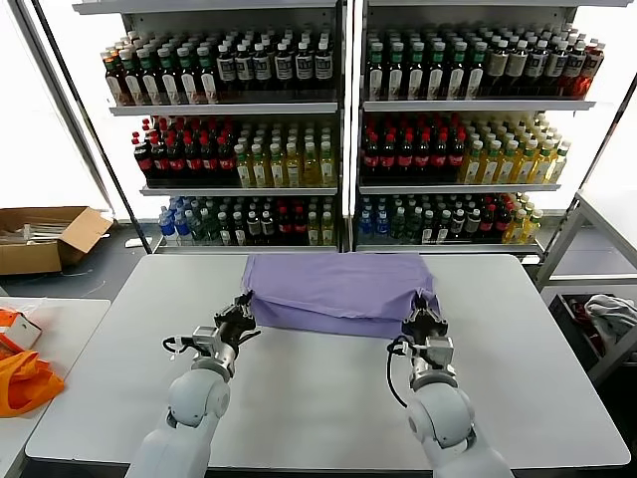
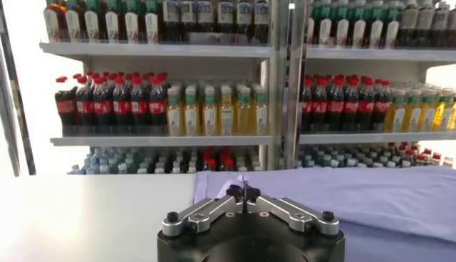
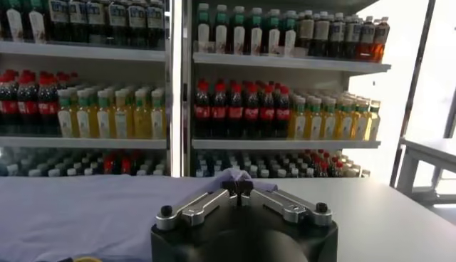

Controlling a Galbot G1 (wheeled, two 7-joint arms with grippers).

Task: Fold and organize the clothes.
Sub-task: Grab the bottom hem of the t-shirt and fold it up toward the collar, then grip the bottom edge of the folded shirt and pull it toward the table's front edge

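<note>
Both near corners of the folded lavender T-shirt [image 1: 336,291] sit pinched inside closed jaws, left gripper [image 1: 242,317] and right gripper [image 1: 422,317].

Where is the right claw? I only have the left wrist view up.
Observer: In the head view, the right claw is at the near right corner of the purple T-shirt, shut on a bunch of fabric.
Operator: And my left one, which corner is it on?
Observer: The left claw is shut on the near left corner, level with the right one.
Operator: Anything off to the robot's left that I can't see?
Observer: An orange fabric item lies on a separate side table, apart from the main table.
</note>
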